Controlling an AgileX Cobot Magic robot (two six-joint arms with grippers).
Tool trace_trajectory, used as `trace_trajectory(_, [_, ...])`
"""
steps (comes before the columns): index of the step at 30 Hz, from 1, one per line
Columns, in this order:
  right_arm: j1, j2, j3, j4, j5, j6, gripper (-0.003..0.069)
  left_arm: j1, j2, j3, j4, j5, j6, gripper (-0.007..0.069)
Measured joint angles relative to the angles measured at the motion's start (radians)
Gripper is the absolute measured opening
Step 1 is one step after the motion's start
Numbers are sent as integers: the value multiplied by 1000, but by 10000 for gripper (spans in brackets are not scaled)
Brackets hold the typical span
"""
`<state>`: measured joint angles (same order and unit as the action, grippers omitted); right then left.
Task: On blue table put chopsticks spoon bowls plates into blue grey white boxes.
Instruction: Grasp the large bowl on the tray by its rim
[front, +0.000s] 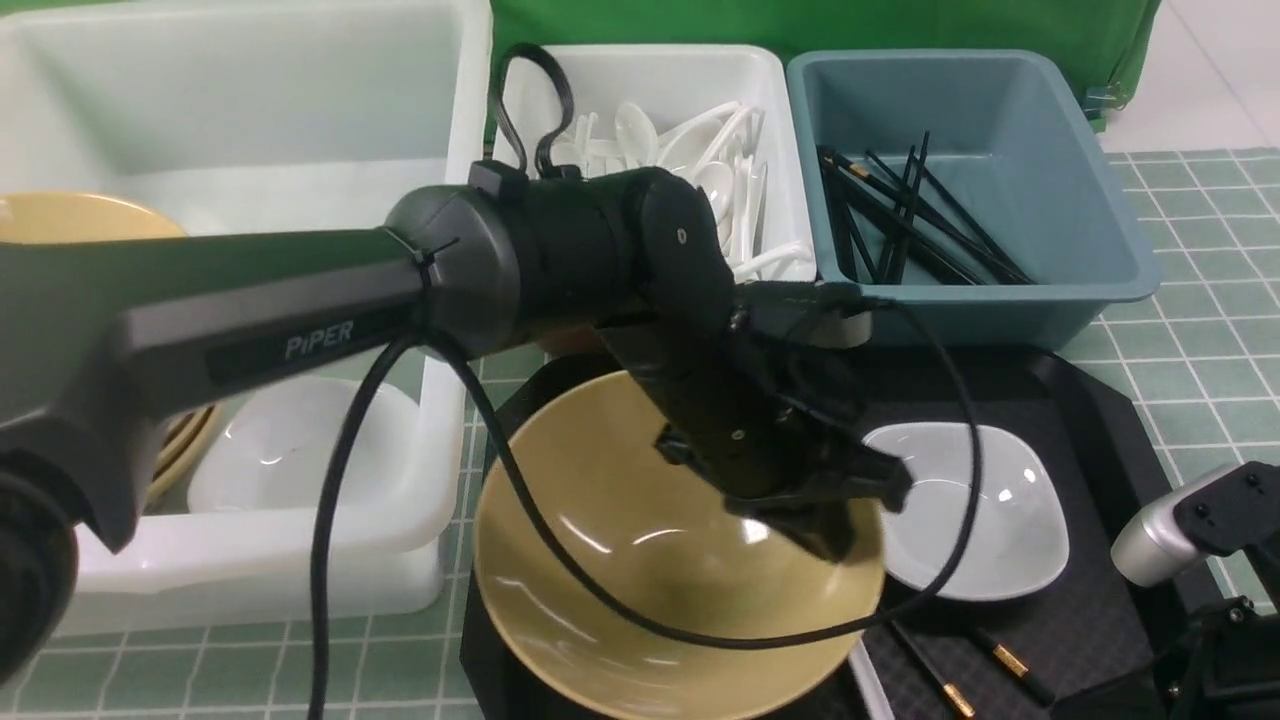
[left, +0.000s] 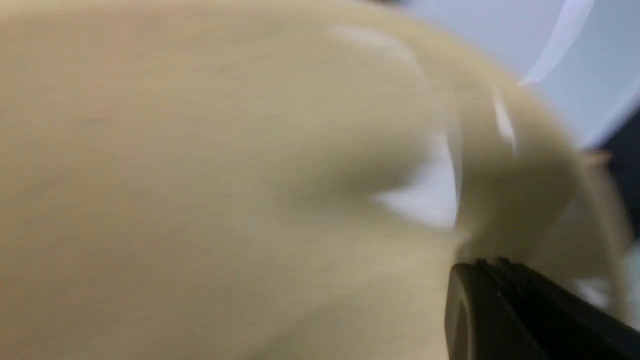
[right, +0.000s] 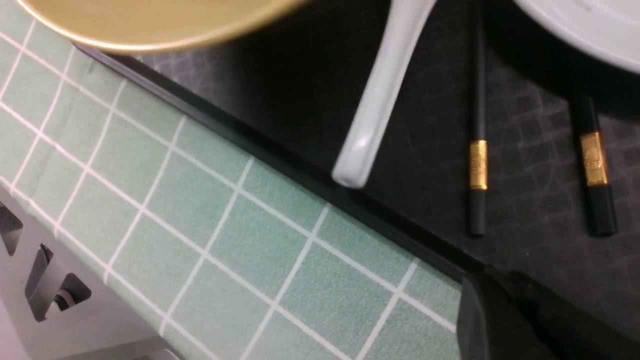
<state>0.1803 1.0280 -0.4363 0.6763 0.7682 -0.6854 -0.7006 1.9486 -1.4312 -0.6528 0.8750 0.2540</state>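
Partly done: spoon box (front: 680, 75), blue box (front: 950, 90) stocked.
Left claw (front: 850, 505) pinches bowl (front: 620, 560) rim; plate (front: 990, 530), spoon (right: 382, 95), chopsticks (right: 477, 100) wait on tray (front: 1100, 400); right claw (front: 1225, 650) unclear.

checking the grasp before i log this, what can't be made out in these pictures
The left gripper, whether it holds the bowl: in the front view its own body covers the fingertips, and the left wrist view is blurred.
The right gripper, open or shut: the right wrist view shows only one dark part, cut by the edge.
The spoon, its scoop: cut off in the right wrist view, hidden by the bowl in the front view.
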Motion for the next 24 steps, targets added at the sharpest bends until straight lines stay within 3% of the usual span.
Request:
trace_trajectory(4, [0, 0, 0, 0, -6, 0, 44, 3, -3, -10, -189, 3, 165, 10])
trace_trajectory(7, [0, 0, 0, 0, -6, 0, 45, 17, -23, -25, -211, 22, 209, 36])
trace_trajectory(8, [0, 0, 0, 0, -7, 0, 47, 36, -48, -38, -190, 39, 217, 76])
trace_trajectory(12, [0, 0, 0, 0, -7, 0, 47, 76, -113, -60, -66, 56, 202, 193])
trace_trajectory(14, [0, 0, 0, 0, -7, 0, 48, 100, -167, -68, 111, 63, 147, 319])
trace_trajectory(18, [0, 0, 0, 2, -15, 0, 52, 105, -189, -70, 422, 74, 17, 480])
trace_trajectory(24, [0, 0, 0, 5, -21, 0, 55, 105, -118, -70, 623, 60, -92, 555])
